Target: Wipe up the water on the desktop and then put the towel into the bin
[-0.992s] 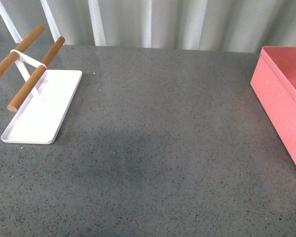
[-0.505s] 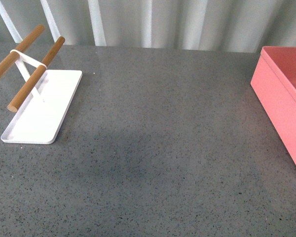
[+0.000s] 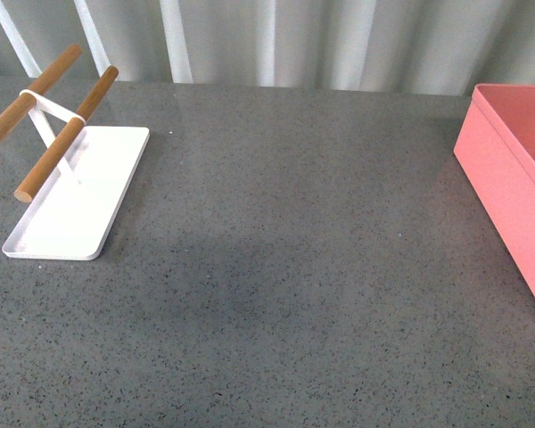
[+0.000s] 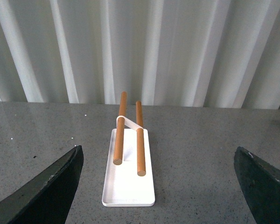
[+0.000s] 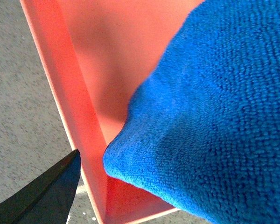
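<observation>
Even, soft daylight is seen throughout; a broad faint shadow is cast on the desktop (image 3: 250, 294) mid-front. A pale sheen is carried near the far edge. The towel (image 5: 214, 116) is rendered sharp, while dark finger edges are blurred

The wide flat speckled stone-like desktop (image 3: 285, 285) carries a flat white tray with wooden rods (image 3: 76, 201) at far left and the large salmon-pink rectangular bin (image 3: 508, 187) at far right, well apart. The fluffy blue microfibre towel (image 5: 214, 116) seems to be held above the bin.
</observation>
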Controlling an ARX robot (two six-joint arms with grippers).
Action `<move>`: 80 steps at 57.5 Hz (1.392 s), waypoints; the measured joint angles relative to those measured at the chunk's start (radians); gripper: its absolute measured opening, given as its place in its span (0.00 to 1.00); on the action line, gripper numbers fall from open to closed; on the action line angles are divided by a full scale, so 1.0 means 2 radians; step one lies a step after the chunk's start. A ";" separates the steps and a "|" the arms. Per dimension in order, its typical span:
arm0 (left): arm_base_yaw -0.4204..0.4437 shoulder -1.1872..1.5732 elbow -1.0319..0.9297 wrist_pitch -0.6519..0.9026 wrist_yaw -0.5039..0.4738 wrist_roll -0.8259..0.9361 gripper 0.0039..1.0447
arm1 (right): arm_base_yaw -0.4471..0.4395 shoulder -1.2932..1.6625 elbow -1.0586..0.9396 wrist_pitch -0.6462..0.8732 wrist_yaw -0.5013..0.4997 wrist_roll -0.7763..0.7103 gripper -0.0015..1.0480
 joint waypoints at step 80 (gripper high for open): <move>0.000 -0.001 0.000 0.000 0.000 0.000 0.94 | 0.060 -0.175 -0.414 0.768 -0.054 -0.047 0.11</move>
